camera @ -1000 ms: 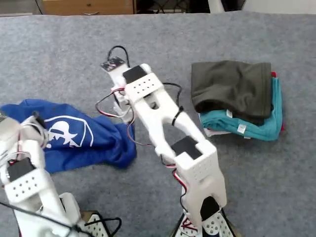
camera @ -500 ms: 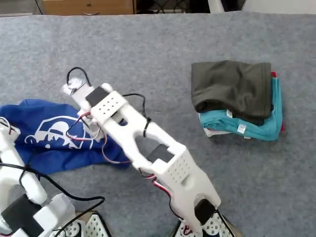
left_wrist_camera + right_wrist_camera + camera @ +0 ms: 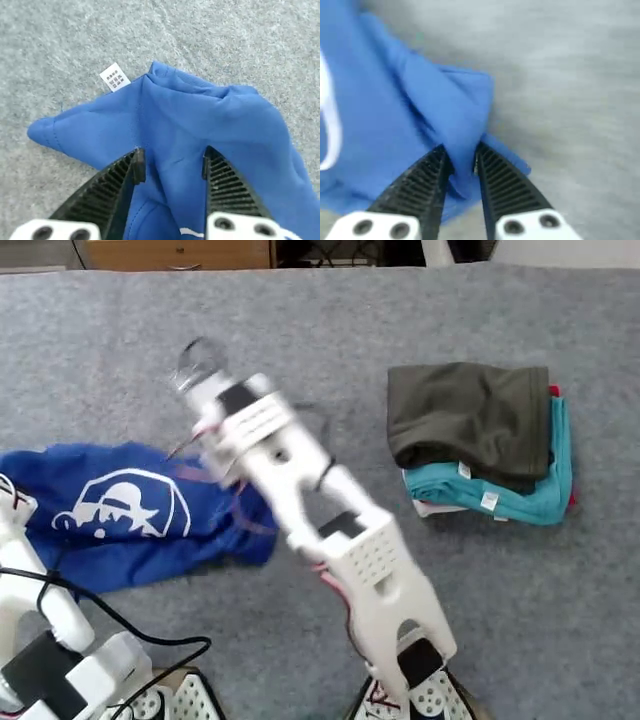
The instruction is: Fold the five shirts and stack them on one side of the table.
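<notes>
While the blue shirt (image 3: 200, 525) lies crumpled and unfolded on the L half of the grey surface (image 3: 420, 330), w/ its white print facing up, a stack of folded shirts (image 3: 480, 445) is set well apart on the R half. A dark olive shirt (image 3: 465, 410) is on top and a teal shirt (image 3: 530, 490) under it, w/ a white layer (image 3: 435, 508) and a red layer (image 3: 553, 392) showing at the edges beneath. The R arm (image 3: 370, 560) is stretched from the near edge diagonally across to the blue shirt's R end. In the R wrist view the R gripper (image 3: 462, 162) is nearly closed, w/ a raised fold of blue cloth pinched between its black ribbed jaws, close to the shirt's edge. In the L wrist view the L gripper (image 3: 172, 162) is held about half open over a corner of the same shirt. Blue cloth is seen between the jaws but nothing is clamped, and whether the tips touch the cloth can't be told. A white label (image 3: 115, 77) sticks out at the seam just beyond that gripper. The L arm (image 3: 55, 610) is seen at the near L corner. A wooden cabinet (image 3: 180, 252) is seen past the far edge.
</notes>
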`<state>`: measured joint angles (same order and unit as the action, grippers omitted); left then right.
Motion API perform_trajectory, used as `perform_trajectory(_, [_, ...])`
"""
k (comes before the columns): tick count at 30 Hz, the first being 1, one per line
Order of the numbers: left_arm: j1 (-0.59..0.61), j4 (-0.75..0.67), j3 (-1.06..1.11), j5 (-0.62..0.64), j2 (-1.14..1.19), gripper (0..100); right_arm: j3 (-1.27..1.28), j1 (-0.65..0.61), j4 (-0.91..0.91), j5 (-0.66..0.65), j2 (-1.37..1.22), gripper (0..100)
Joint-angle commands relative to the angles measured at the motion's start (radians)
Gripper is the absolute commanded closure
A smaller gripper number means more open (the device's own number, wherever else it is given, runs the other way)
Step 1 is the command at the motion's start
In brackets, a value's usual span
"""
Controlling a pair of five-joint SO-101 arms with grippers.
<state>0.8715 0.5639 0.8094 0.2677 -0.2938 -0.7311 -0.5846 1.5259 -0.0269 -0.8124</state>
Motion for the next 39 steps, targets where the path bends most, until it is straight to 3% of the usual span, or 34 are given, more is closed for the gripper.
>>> perform_trajectory(1, [-0.036,0.029,-0.053,0.002,-0.006,79,-0.203,0.175,0.071,0.018,0.016,98.5])
perform_trajectory(7, [-0.17,0.129,-0.053,-0.058,-0.009,79,-0.386,0.339,0.075,0.057,-0.059,98.5])
perform_trajectory(12, [-0.254,0.229,-0.053,-0.117,-0.049,79,-0.483,0.35,0.063,0.054,-0.176,98.5])
perform_trajectory(17, [-0.406,0.423,-0.021,-0.252,-0.269,79,-0.581,0.345,0.063,0.052,-0.28,98.4])
perform_trajectory(24, [-0.661,0.393,0.228,-0.276,-0.471,79,-0.711,0.347,0.097,0.052,-0.36,98.4])
perform_trajectory(27, [-0.664,0.258,0.303,-0.278,-0.408,79,-0.769,0.347,0.16,0.051,-0.36,98.4])
perform_trajectory(34, [-0.664,0.259,0.136,-0.336,-0.046,79,-0.868,0.347,0.221,0.051,-0.363,98.4])
perform_trajectory(39, [-0.667,0.324,0.005,-0.339,0.115,98,-0.875,0.347,0.222,0.051,-0.36,98.4])
